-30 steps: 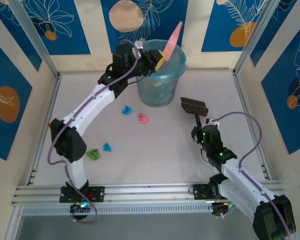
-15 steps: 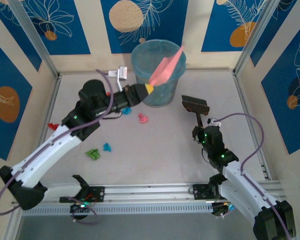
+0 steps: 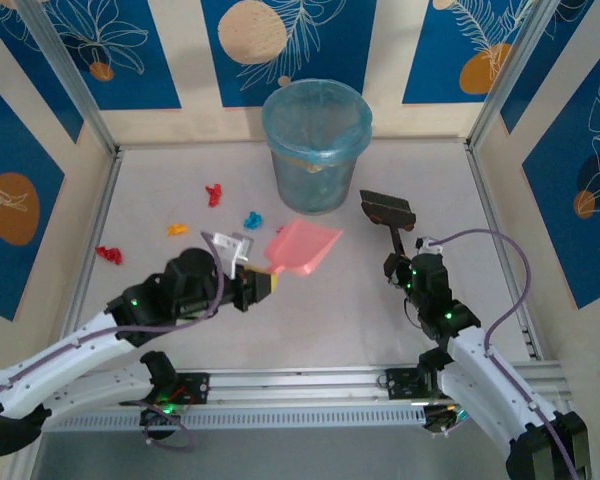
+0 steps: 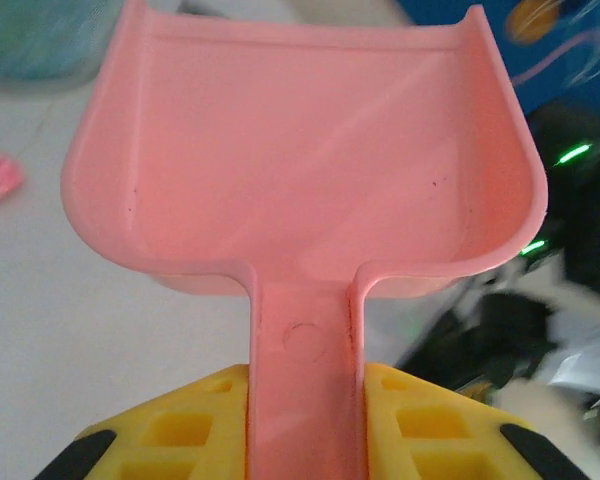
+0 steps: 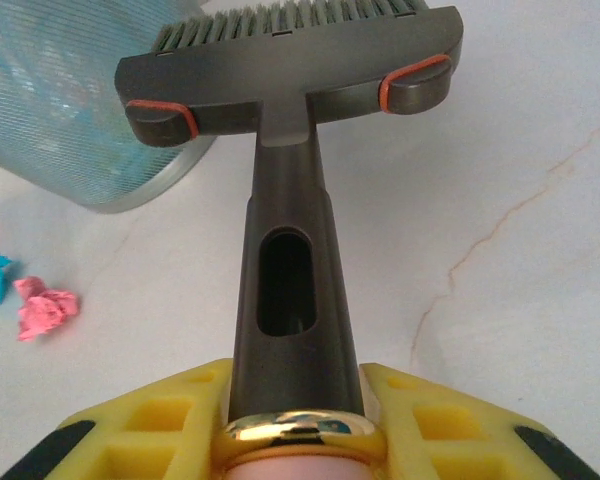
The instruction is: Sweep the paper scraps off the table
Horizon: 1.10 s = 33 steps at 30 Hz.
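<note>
The left gripper [image 3: 259,284] is clamped on the flat handle of the pink plastic dustpan [image 3: 303,247]. In the left wrist view its yellow fingers [image 4: 170,432] press on both sides of that handle, and the open scoop faces away from the wrist. From above, the dustpan sits over the middle of the pale whitish-grey table [image 3: 340,310], with its mouth turned toward the translucent blue waste bin [image 3: 315,145] at the far edge. The pan's lip is clear of the surface.

The right gripper [image 3: 399,260] is closed around the stem of the dark grey hand brush [image 3: 387,210]. The brush head lies just right of the bin, with its bristles pointing away from the arm.

The paper scraps [image 3: 177,230] lie on the table, mostly left of the dustpan and beyond the left gripper. A blue wad [image 3: 251,219] is just beside the pan's far left corner. A red wad [image 3: 214,193] sits near the bin's left side, an orange wad [image 3: 177,230] lies further left, and a second red wad [image 3: 107,254] rests near the left rail [image 3: 92,240]. None of them touches either gripper. In the right wrist view a pink wad [image 5: 45,308] lies left of the brush stem, near the bin's base and well apart from the right gripper.
</note>
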Tool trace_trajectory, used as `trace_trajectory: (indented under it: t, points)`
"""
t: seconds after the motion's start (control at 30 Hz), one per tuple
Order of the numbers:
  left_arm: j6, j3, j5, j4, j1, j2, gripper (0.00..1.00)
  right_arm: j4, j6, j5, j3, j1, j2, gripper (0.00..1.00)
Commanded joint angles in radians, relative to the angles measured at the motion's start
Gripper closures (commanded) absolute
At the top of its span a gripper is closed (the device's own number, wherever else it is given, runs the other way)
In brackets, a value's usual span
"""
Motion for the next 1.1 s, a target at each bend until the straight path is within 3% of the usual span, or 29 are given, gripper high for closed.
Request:
trace_trajectory:
  t: [0.0,0.17,0.33,0.57,0.87,1.07]
  points:
    - [0.037,-0.104,-0.142,-0.018,-0.026,-0.005,1.0,0.029,0.024,-0.081,-0.011,-0.003,-0.04,1.0]
    - [0.118,-0.195,-0.223,0.006,-0.046,0.042,1.0,0.025,0.031,-0.121,0.006,-0.001,-0.034,1.0]
    - [0.217,-0.306,-0.214,0.123,-0.05,0.059,1.0,0.012,0.032,-0.117,0.021,0.0,-0.021,1.0]
    - [0.227,-0.33,-0.242,0.134,-0.057,0.076,1.0,-0.036,0.062,-0.091,0.067,0.001,0.032,1.0]
    - [0.224,-0.314,-0.246,0.147,-0.081,0.199,1.0,-0.394,0.072,-0.121,0.346,0.05,0.146,1.0]
    - [0.223,-0.27,-0.286,0.134,-0.121,0.317,1.0,-0.52,0.129,-0.121,0.457,0.195,0.184,1.0]
